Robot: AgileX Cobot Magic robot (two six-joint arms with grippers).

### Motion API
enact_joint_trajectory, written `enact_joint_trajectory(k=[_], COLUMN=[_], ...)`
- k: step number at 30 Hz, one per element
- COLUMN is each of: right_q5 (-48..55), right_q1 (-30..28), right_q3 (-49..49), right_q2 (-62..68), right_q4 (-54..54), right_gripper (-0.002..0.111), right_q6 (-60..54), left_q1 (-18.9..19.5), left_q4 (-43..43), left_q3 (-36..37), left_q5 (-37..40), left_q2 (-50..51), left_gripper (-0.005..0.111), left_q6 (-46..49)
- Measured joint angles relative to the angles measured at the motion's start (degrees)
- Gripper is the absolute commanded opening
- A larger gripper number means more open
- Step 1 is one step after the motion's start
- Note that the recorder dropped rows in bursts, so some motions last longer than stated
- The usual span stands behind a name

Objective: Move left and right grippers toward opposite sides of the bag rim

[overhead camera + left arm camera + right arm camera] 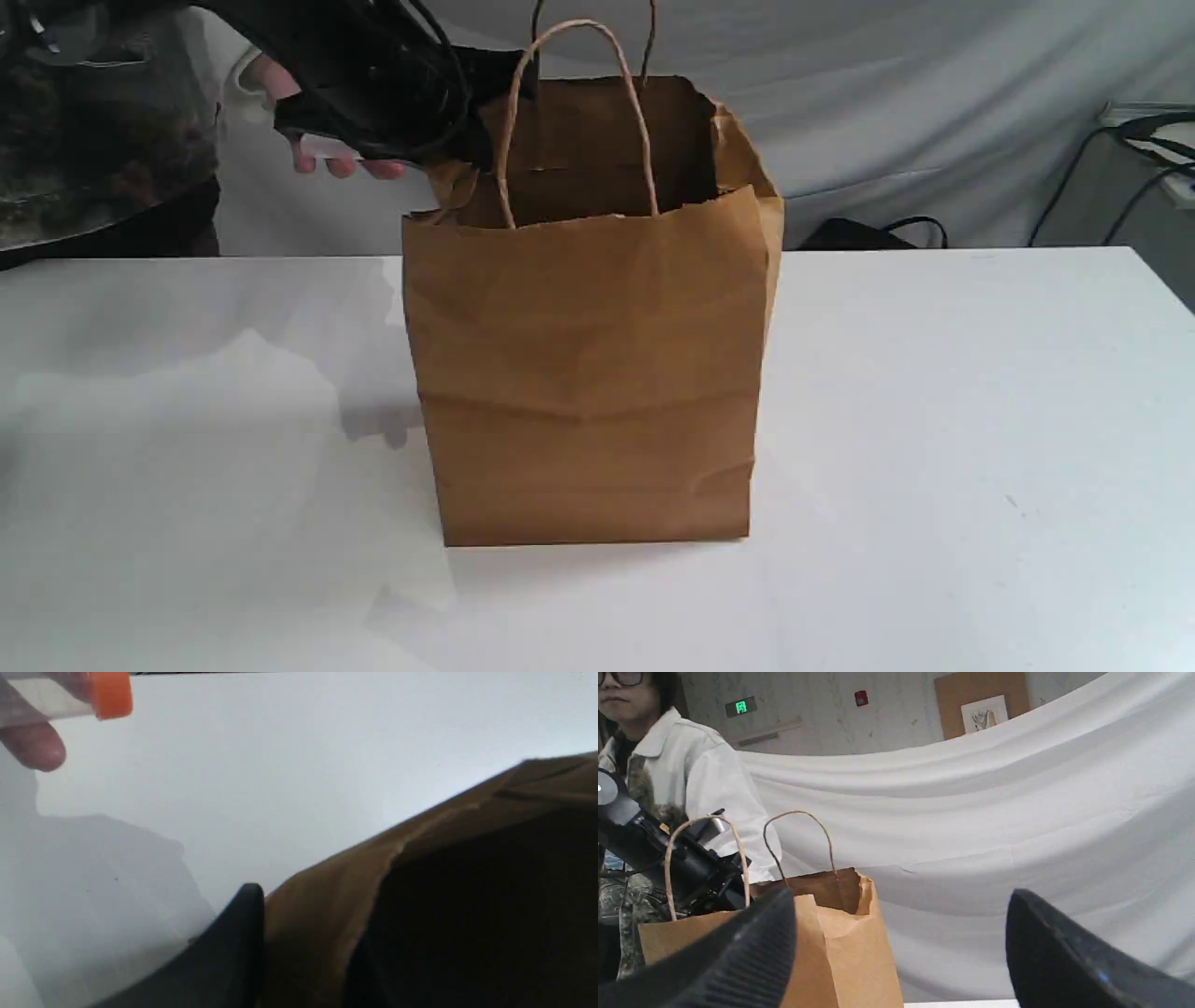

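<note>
A brown paper bag [588,373] with twine handles [569,112] stands upright and open-topped in the middle of the white table [934,448]. My left gripper [448,154] is at the bag's upper left corner, where the rim is crumpled. In the left wrist view one black finger [233,947] lies against the outside of the bag's wall [317,910], and the gripper is closing on that rim. My right gripper [899,905] is open with nothing between its fingers [752,952]. It faces the bag [840,952] from a distance and is outside the exterior view.
A person [677,770] stands behind the table on the left. Their hand [327,163] holds a clear tube with an orange cap [110,695] near my left arm. A white cloth backdrop [934,112] hangs behind, with black cables [1120,177] at the far right.
</note>
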Motion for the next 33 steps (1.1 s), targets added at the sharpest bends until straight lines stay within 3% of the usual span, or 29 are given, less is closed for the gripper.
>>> enact_joint_trajectory(k=[1,3,4,25,33], right_q5=[-0.4,-0.96,-1.33,-19.66,-20.59], right_q1=[0.0,0.0,0.0,0.0,0.0], right_q3=[0.0,0.0,0.0,-0.12,-7.74], right_q2=[0.0,0.0,0.0,-0.09,0.9], right_q4=[0.14,0.96,1.34,2.03,2.17], right_gripper=[0.063,0.063,0.063,0.063,0.063], right_q6=[0.01,0.01,0.12,0.23,-0.31], left_q1=[0.0,0.0,0.0,0.0,0.0], left_q4=[0.0,0.0,0.16,0.22,0.22], left_q3=[0.0,0.0,0.0,-0.21,-0.21], left_q5=[0.31,1.06,1.41,3.44,3.23], left_q2=[0.0,0.0,0.0,0.0,0.0], left_gripper=[0.02,0.002,0.0,0.0,0.0], left_q6=[0.0,-0.03,-0.03,0.37,0.59])
